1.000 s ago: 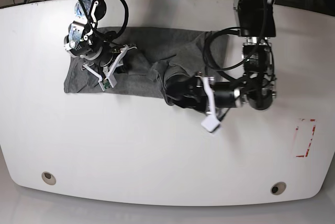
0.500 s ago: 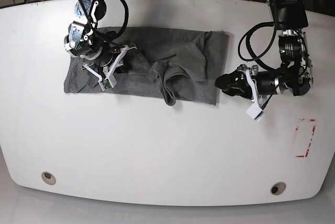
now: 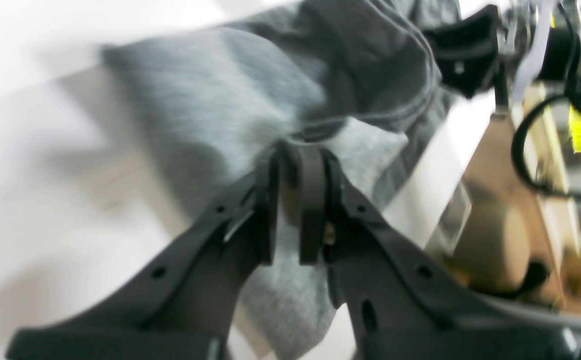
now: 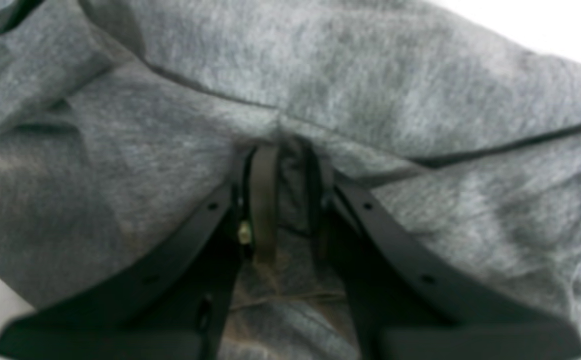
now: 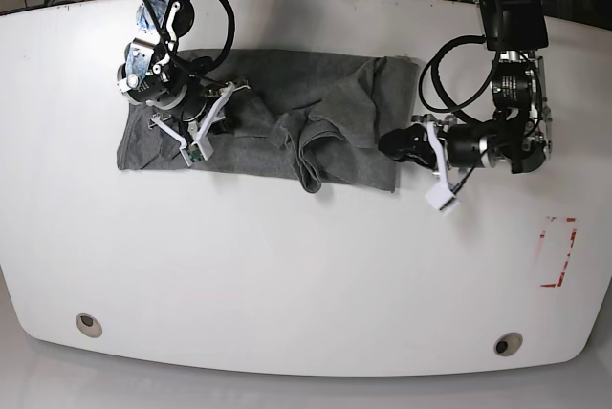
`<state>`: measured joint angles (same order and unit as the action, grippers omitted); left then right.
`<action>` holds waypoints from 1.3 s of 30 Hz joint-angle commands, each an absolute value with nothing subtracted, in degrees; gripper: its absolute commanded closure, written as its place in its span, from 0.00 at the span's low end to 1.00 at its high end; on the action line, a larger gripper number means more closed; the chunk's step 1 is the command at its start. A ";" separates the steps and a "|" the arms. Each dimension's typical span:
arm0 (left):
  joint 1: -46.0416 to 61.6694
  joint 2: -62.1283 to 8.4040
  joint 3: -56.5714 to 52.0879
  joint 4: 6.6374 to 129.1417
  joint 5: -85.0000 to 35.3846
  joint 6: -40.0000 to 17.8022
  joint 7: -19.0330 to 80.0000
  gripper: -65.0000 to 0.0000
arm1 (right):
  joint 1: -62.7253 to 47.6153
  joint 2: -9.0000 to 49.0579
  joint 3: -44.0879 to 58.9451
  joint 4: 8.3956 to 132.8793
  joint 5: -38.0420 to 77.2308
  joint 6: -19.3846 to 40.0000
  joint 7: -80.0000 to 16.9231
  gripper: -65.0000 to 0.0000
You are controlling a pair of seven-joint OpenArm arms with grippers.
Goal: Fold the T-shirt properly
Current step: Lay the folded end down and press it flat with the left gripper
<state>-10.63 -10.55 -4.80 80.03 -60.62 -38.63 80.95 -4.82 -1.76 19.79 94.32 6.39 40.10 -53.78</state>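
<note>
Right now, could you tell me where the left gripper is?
In the base view the left gripper sits right of centre, at the T-shirt's right edge; the left wrist view shows its fingers nearly together on that grey cloth.

My two arms are black and shiny with white plastic parts on them. The left gripper [image 5: 394,145] has black fingers [image 3: 312,200] with small round holes and a tiny brass screw. The right gripper [image 5: 203,115] looks the same. Black cables loop beside both arms, at the upper left and right of the frame.
</note>
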 commanded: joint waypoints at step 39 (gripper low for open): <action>-21.58 -10.51 8.57 80.84 -53.58 -40.00 80.00 0.88 | -3.65 -1.80 19.74 94.64 6.20 40.00 -54.29 0.84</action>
<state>-20.23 -10.70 8.82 79.92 -52.97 -39.75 81.41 -4.19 -1.91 19.79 94.06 6.24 40.10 -54.13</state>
